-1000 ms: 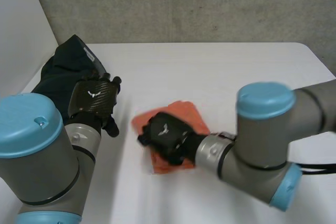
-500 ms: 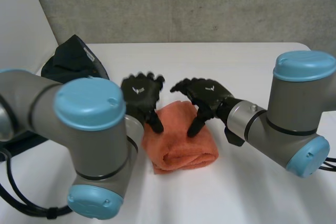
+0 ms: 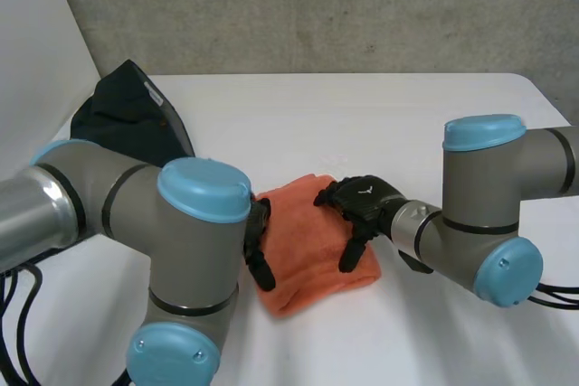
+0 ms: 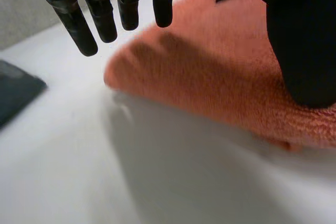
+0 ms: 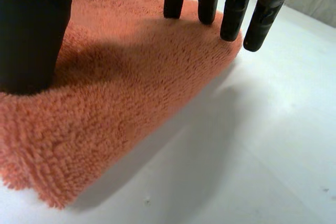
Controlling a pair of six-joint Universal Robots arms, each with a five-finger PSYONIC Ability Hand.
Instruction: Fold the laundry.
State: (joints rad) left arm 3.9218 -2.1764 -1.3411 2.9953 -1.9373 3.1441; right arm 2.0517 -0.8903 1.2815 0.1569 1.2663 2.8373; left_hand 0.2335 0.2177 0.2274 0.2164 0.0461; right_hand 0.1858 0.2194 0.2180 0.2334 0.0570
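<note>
White table (image 3: 434, 115), orange towel (image 3: 303, 241), concrete wall (image 3: 317, 6)

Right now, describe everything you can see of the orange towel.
The orange towel is looped terry cloth, folded into a thick, roughly rectangular bundle with a rounded fold along one side. It lies flat on the white table between the two hands. The left hand is at its left edge and the right hand is over its right part. Both hands' fingers are straight, and each thumb rests on the pile.
</note>
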